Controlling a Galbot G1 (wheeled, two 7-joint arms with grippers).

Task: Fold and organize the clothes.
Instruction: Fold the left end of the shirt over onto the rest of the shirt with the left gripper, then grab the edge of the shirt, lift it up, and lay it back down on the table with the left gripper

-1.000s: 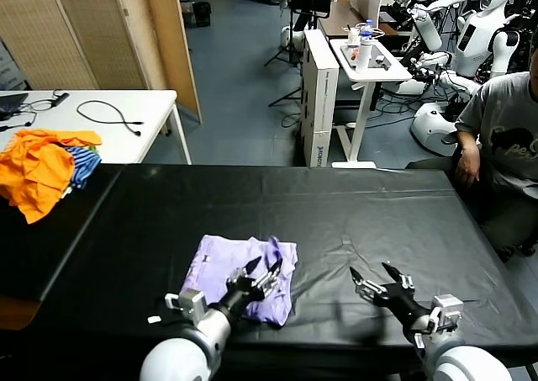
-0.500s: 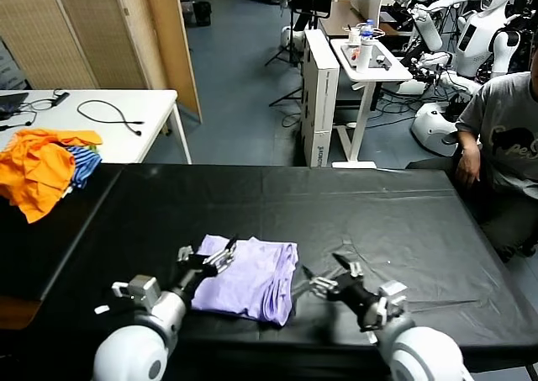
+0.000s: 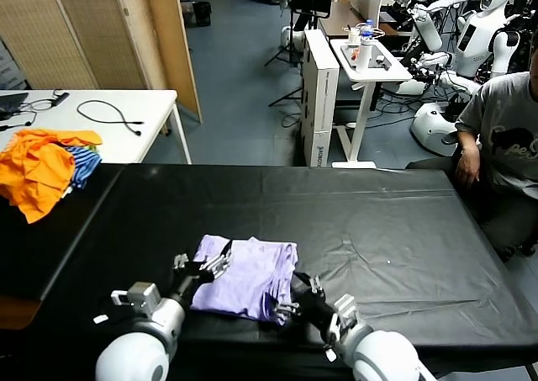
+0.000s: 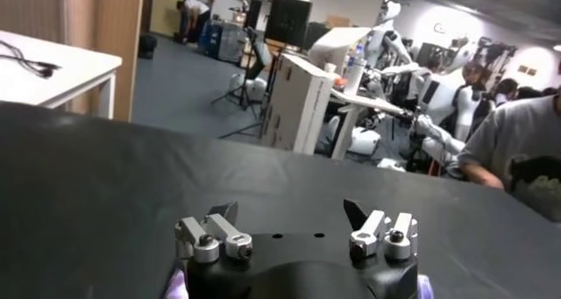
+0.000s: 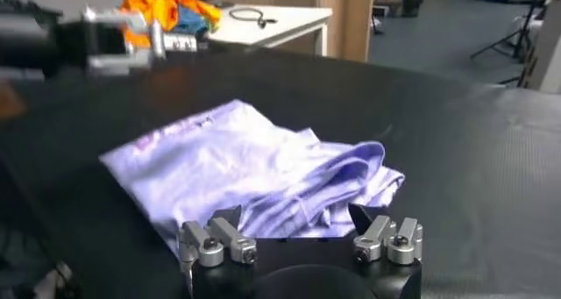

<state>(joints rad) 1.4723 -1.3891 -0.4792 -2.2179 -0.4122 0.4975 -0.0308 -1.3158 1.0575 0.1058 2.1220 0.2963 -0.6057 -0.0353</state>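
The lavender T-shirt (image 3: 247, 278) lies folded into a compact bundle on the near centre of the black table (image 3: 395, 221), well apart from the orange and striped heap (image 3: 44, 166) at the far left. The left end effector (image 3: 203, 267) sits at the bundle's left edge, fingers spread apart and gripping nothing. The right end effector (image 3: 290, 301) sits at the near right corner, beside the bunched layered folds; its jaws also stand open and empty, as the right wrist view confirms (image 5: 298, 235). In my judgement the step in hand is squaring up or taking hold of the bundle from both sides. It would go best with both end effectors closing on all layers at once, low against the table, since the thin fabric will slip and the stacked folds at the right could splay. The bundle's long axis appears to run roughly left to right, with a smooth flat side to the left and loose layered edges facing right.
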